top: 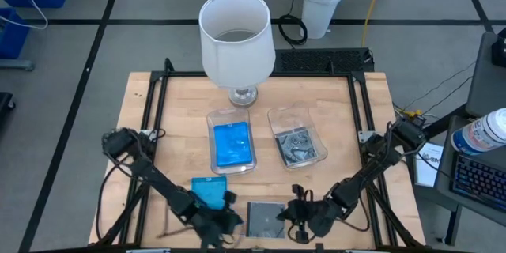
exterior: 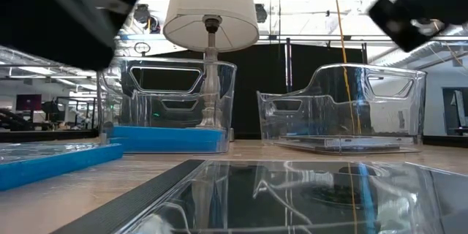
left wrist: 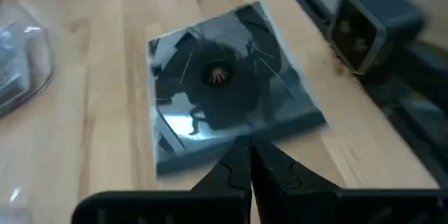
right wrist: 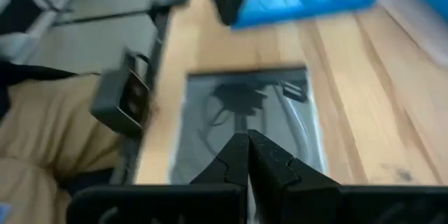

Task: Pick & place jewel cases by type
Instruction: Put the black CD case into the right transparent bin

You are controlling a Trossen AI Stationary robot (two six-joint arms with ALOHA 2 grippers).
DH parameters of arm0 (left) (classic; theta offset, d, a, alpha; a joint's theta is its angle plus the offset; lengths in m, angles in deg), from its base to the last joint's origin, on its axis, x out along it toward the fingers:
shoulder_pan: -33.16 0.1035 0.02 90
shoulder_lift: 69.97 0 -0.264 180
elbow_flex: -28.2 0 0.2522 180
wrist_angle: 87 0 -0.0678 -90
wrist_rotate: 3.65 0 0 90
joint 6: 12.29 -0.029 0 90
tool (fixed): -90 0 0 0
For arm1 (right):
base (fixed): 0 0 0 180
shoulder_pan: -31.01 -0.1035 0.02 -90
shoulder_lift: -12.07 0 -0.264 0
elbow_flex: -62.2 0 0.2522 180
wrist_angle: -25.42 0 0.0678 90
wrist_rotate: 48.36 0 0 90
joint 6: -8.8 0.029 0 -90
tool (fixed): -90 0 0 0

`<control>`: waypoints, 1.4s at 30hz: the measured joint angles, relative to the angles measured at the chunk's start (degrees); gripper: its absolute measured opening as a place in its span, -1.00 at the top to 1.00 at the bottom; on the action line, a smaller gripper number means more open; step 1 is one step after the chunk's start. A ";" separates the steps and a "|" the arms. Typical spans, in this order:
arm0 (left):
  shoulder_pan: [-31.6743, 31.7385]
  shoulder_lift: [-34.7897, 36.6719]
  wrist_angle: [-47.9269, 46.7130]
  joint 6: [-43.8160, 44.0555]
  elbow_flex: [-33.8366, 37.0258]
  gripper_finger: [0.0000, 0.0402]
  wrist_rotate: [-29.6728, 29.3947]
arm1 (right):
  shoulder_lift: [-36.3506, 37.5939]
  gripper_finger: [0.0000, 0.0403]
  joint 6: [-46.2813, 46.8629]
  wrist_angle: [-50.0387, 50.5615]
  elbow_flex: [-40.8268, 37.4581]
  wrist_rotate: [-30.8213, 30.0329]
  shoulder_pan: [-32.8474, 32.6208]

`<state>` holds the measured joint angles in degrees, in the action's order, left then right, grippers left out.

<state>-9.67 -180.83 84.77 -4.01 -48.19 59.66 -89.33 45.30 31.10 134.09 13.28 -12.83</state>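
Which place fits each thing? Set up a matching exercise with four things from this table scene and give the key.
Things:
1. lamp
2. loose blue jewel case
3. loose grey jewel case
4. right tray

Places:
A. front edge, between the two grippers
B. behind both trays
C. holds grey cases
D. on the table in front of the left tray

Pairs: 1-B, 2-D, 3-A, 4-C

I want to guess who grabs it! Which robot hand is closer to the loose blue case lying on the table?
The left. The left gripper, shut, sits right beside the loose blue case at the table's near edge. The right gripper, also shut, is farther off, past the dark grey case.
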 joint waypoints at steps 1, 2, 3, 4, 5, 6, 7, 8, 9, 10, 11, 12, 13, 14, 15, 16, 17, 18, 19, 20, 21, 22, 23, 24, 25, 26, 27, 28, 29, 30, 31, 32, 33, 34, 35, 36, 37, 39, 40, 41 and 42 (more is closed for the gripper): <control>0.62 -1.82 -2.04 -0.67 -2.52 0.97 0.49 | 0.00 1.00 1.92 2.02 0.00 -0.60 -0.64; 1.17 -3.54 -5.01 -1.17 -5.05 0.95 1.01 | -0.05 1.00 3.60 3.45 0.00 -1.49 -1.38; 1.74 -5.06 -8.13 -1.79 -7.43 0.92 1.23 | -0.11 1.00 4.67 4.16 -0.02 -2.00 -2.15; 2.30 -6.66 -10.93 -2.31 -9.95 0.88 1.22 | -0.11 1.00 5.27 4.49 -0.01 -2.98 -3.17; 2.73 -7.96 -13.38 -2.52 -12.20 0.85 1.11 | -0.10 1.00 5.48 4.47 -0.01 -4.00 -4.36; 3.07 -8.76 -15.85 -2.64 -13.95 0.82 0.62 | -0.09 1.00 5.48 4.15 0.00 -4.63 -5.62; 3.38 -9.36 -18.27 -2.72 -15.42 0.79 0.09 | -0.09 1.00 5.33 4.00 0.00 -4.98 -6.81; 3.87 -9.75 -19.71 -2.66 -16.71 0.77 -0.13 | -0.09 1.00 5.12 3.89 0.00 -5.43 -8.06; 4.24 -9.83 -20.58 -2.57 -17.54 0.75 -0.14 | -0.36 1.00 4.89 3.50 0.00 -6.28 -9.16; 4.60 -9.60 -21.49 -2.03 -17.90 0.73 -0.08 | -0.80 1.00 4.60 2.33 0.00 -6.57 -9.93; 5.06 -9.35 -22.34 -1.44 -18.11 0.72 0.32 | -1.46 1.00 3.97 1.37 0.06 -6.93 -10.51; 5.57 -9.22 -22.88 -0.68 -18.40 0.71 1.28 | -2.24 1.00 3.13 0.40 0.05 -7.51 -10.93; 6.04 -9.00 -23.18 0.34 -18.54 0.71 2.61 | -3.40 1.00 2.28 -1.48 0.04 -7.56 -11.18; 6.44 -8.57 -23.90 1.14 -18.54 0.72 4.25 | -4.81 1.00 1.26 -4.18 0.07 -7.31 -11.17; 6.86 -8.32 -24.47 1.54 -18.51 0.73 6.46 | -6.30 1.00 0.13 -6.79 0.07 -6.57 -11.04; 7.30 -8.19 -24.25 1.85 -18.54 0.75 8.52 | -7.77 1.00 -0.94 -9.78 0.07 -4.96 -10.88; 7.58 -8.15 -24.09 1.93 -18.56 0.76 9.45 | -9.38 1.00 -2.17 -13.44 0.07 -3.04 -10.52; 7.77 -8.20 -24.62 1.94 -18.54 0.79 9.43 | -10.98 1.00 -2.93 -16.51 0.23 -0.88 -10.03; 8.02 -8.22 -25.43 2.23 -18.45 0.81 8.97 | -12.60 1.00 -3.21 -18.78 0.69 1.11 -9.62; 8.26 -8.26 -25.91 2.41 -18.43 0.83 8.31 | -13.96 1.00 -3.42 -20.02 1.13 2.48 -9.36; 8.64 -8.26 -25.90 2.67 -18.43 0.86 7.82 | -15.22 1.00 -3.49 -20.41 1.65 3.05 -9.08; 9.00 -8.26 -25.91 2.98 -18.43 0.88 7.29 | -16.56 1.00 -3.45 -20.44 2.48 3.21 -8.86; 9.33 -8.26 -25.90 3.36 -18.43 0.91 7.00 | -17.75 1.00 -3.37 -20.42 3.33 3.62 -8.66; 9.71 -8.26 -25.90 3.57 -18.43 0.93 6.87 | -18.48 1.00 -3.32 -20.35 3.80 4.15 -8.58; 9.99 -8.26 -26.12 4.04 -18.43 0.95 6.81 | -19.21 1.00 -3.19 -20.28 4.36 4.65 -8.25; 10.15 -8.26 -26.55 4.33 -18.43 0.97 6.77 | -20.00 1.00 -3.16 -20.39 5.07 5.44 -8.03; 10.27 -8.26 -26.93 4.60 -18.43 0.98 6.85 | -20.49 1.00 -3.14 -20.64 5.42 6.41 -7.74; 10.39 -8.26 -27.07 5.00 -18.43 0.98 6.97 | -20.69 1.00 -3.16 -20.44 5.44 6.42 -7.56; 10.48 -8.26 -27.12 5.41 -18.43 0.97 7.03 | -20.72 1.00 -3.13 -20.36 5.40 6.33 -7.21; 10.53 -8.26 -27.30 5.80 -18.43 0.96 7.14 | -20.64 1.00 -2.89 -19.76 5.40 6.00 -6.87; 10.66 -8.26 -27.52 6.02 -18.43 0.94 7.18 | -20.59 1.00 -2.18 -19.11 5.39 5.98 -6.47; 10.72 -8.26 -27.55 6.25 -18.43 0.92 7.19 | -20.57 1.00 -1.67 -18.61 5.38 5.87 -6.15; 10.74 -8.26 -27.64 6.45 -18.43 0.90 7.23 | -20.55 1.00 -1.63 -18.24 5.38 5.51 -5.85; 10.81 -8.26 -27.82 6.73 -18.37 0.88 7.47 | -20.55 1.00 -1.60 -17.78 5.38 4.90 -5.61; 10.86 -8.26 -27.74 6.89 -18.09 0.88 7.72 | -20.55 1.00 -1.19 -17.11 5.38 4.43 -5.32; 10.96 -8.26 -27.39 6.90 -17.58 0.89 8.16 | -20.50 1.00 -0.56 -16.45 5.38 3.99 -4.99; 11.06 -8.26 -26.96 6.99 -16.95 0.90 8.78 | -20.48 1.00 0.29 -15.59 5.38 3.21 -4.73; 11.02 -8.26 -25.05 7.29 -15.33 0.95 9.33 | -20.46 1.00 1.45 -14.26 5.42 1.40 -4.26; 11.08 -8.43 -23.31 7.29 -14.63 0.97 9.82 | -20.46 1.00 1.83 -13.80 5.42 0.45 -4.09; 11.15 -8.54 -21.38 7.29 -13.78 0.98 10.40 | -20.46 1.00 2.05 -13.46 5.42 0.03 -3.95; 11.17 -8.56 -20.17 7.29 -13.01 0.97 10.42 | -20.46 1.00 2.07 -13.36 5.42 -0.09 -3.81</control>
<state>1.50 -189.40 64.60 3.28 -61.20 70.08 -109.79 47.37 17.74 139.51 13.19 -16.64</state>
